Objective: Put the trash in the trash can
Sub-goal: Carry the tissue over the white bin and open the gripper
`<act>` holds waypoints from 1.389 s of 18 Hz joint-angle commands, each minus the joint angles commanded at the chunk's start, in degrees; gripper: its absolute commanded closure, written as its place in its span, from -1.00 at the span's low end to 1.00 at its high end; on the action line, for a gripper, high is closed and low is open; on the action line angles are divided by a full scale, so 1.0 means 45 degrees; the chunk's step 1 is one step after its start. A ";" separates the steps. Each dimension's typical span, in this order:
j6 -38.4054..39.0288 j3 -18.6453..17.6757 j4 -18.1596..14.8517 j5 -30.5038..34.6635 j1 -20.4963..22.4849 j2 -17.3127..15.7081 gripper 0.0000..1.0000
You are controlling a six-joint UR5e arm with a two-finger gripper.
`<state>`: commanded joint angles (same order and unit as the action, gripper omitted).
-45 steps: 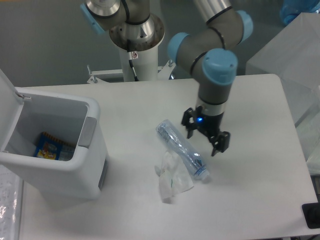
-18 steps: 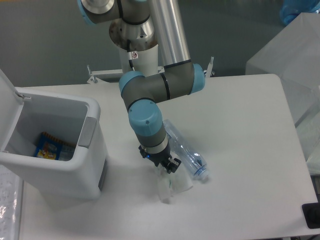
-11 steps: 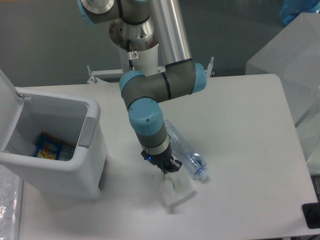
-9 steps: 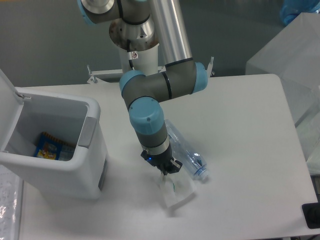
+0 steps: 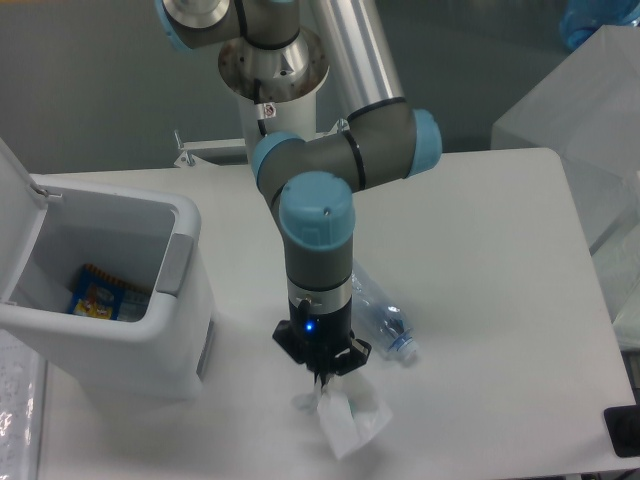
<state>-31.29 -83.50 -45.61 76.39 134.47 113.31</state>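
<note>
One of the two trash items, the tissue [image 5: 348,424], now hangs from the gripper [image 5: 322,378], whose fingers have pinched shut on its top edge and raised it off the table [image 5: 500,250] since half a second ago. The bottle [image 5: 383,318] lies where it was, just behind the arm. By my judgement, the carry left to the open bin [image 5: 150,340] comes next.

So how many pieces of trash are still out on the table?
2. The plastic bottle lies on the table beside the arm, partly hidden behind it. The white tissue wad hangs from the gripper in front. More could be hidden behind the arm.
</note>
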 joint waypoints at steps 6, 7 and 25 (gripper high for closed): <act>0.0390 0.0000 -0.0117 -0.1718 0.0059 -0.1486 1.00; 0.0623 0.0000 -0.0137 -0.2127 0.0117 -0.1759 1.00; 0.1016 -0.3632 -0.0508 -0.4924 -0.1776 -0.5747 0.52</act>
<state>-26.72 -99.84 -47.90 54.23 126.48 87.45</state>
